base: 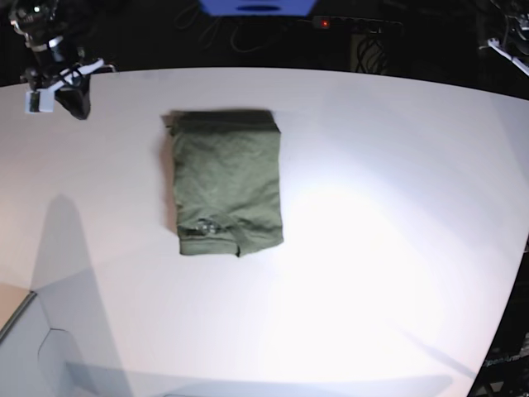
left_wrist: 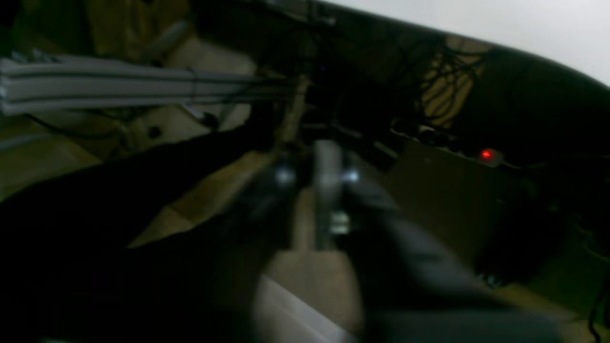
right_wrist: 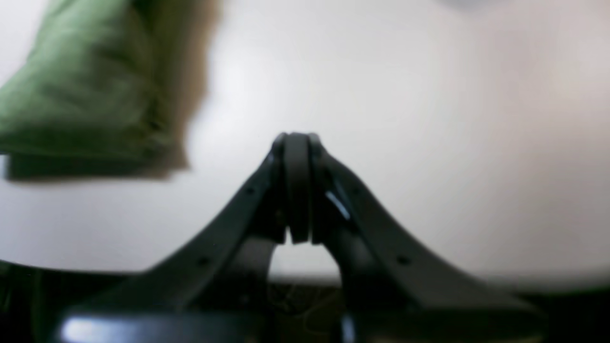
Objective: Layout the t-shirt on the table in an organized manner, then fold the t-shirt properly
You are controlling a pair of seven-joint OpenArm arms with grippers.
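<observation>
T-shirt (base: 228, 181) lies folded on the white table (base: 388, 248), well clear of edges; right gripper (right_wrist: 296, 190) fingers pressed together empty, left gripper (left_wrist: 318, 177) likewise closed.

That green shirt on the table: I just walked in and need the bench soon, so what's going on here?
The t-shirt lies folded into a compact rectangle near the middle of the white table, and nothing is touching it. The right gripper is shut and empty, hovering over bare tabletop off to one side of the cloth. The left gripper is also shut, its blurred wrist view pointing past the table edge toward cables and a power strip. Both arms look pulled back, so the folding appears finished.
</observation>
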